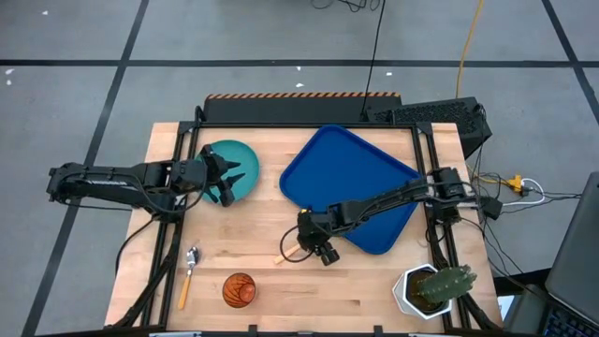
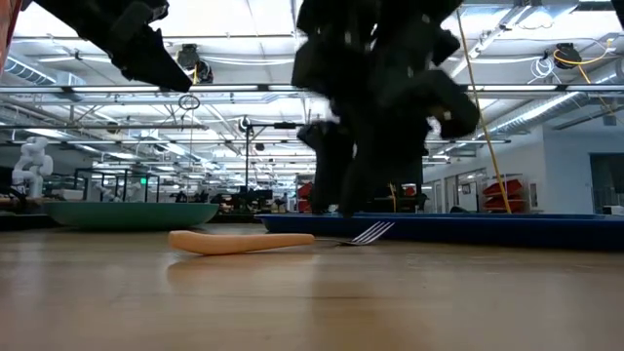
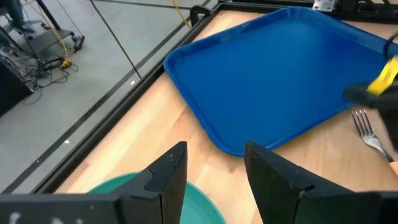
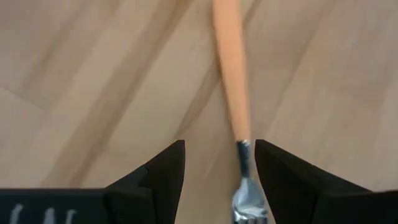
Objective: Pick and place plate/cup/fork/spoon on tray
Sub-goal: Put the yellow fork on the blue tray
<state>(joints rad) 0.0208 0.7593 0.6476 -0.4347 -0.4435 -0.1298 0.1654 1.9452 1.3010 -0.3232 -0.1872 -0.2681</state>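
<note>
**Right tool over the fork, fingers apart**

The right tool (image 4: pixel 219 180) hangs just above the fork (image 4: pixel 235 106), fingers spread and gripping nothing; the fork's metal neck lies between them, nearer one finger, flat on the tabletop (image 1: pixel 253 225). Just beyond is the blue tray (image 1: pixel 360 178). The left tool (image 3: pixel 214 180), also spread and empty, hovers over the green plate (image 1: pixel 241 161). Nearer the front edge lie the spoon (image 1: pixel 188 273) and cup (image 1: pixel 239 289). No writing is readable.

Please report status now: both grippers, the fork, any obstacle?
Right gripper open, straddling fork on table. Left gripper open over plate. Tray empty. No obstacle seen.
</note>
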